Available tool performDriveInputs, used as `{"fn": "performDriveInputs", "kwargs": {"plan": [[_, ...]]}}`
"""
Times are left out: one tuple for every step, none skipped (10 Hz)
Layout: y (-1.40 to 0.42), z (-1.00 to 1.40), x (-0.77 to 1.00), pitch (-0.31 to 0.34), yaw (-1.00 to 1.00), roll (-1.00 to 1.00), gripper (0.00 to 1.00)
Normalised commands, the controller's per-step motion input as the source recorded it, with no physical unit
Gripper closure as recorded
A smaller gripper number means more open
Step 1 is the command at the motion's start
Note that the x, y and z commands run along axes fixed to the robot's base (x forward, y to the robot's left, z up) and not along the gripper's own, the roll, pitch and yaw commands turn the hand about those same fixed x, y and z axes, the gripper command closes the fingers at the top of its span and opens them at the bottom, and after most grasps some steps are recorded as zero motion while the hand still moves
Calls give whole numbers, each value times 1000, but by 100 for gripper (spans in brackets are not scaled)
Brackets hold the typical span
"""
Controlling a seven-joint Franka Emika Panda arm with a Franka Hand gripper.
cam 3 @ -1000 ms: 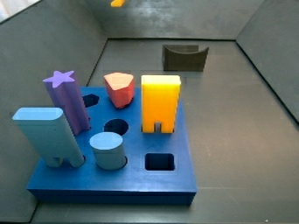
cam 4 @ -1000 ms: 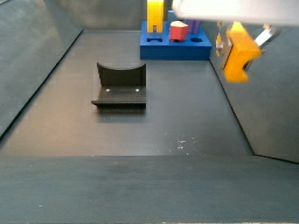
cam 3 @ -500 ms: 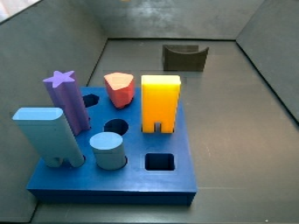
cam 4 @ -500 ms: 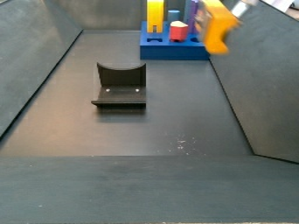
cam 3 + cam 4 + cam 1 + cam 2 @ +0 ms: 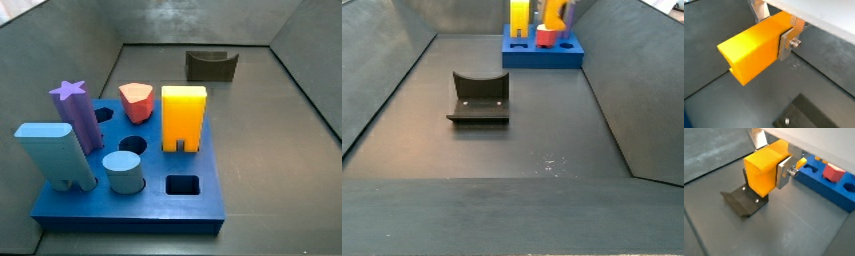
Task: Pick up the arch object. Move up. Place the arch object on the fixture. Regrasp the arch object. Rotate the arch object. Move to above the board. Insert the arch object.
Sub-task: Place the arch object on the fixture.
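Note:
The orange arch object (image 5: pixel 754 47) is clamped between my gripper's (image 5: pixel 771 30) silver fingers (image 5: pixel 785 44) in both wrist views, with most of its body sticking out past the jaws. My gripper (image 5: pixel 769 160) holds the arch (image 5: pixel 764 170) high in the air above the fixture (image 5: pixel 744 202), near the blue board (image 5: pixel 827 188). In a side view the arch (image 5: pixel 555 12) shows at the top edge, in front of the board (image 5: pixel 543 52); the gripper body is cut off there. The fixture (image 5: pixel 480 100) stands bare on the floor. The gripper does not show in the side view with the fixture (image 5: pixel 210 65) at the back.
The blue board (image 5: pixel 127 190) carries a tall yellow block (image 5: pixel 183 118), a red piece (image 5: pixel 135 101), a purple star post (image 5: pixel 76 112), a light blue block (image 5: pixel 56 152) and a grey-blue cylinder (image 5: pixel 124 171). An open square hole (image 5: pixel 183 184) shows at its front. Grey walls slope up around the floor.
The arch has moved with the gripper from the right wall, up and away toward the far board. The orange tip at the top edge of a side view has gone.

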Motion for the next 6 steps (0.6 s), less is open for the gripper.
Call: {"fn": "performDriveInputs", "kwargs": {"plan": [[-378,87,1000,138,23,-72,100],[-340,80,1000,142,21,-76,100],[-302,70,1000,137,21,-72,100],[-268,62,1000,138,23,-72,100],[-228,56,1000,144,22,-75,100],[-202,50,1000,141,22,-74,100]]}}
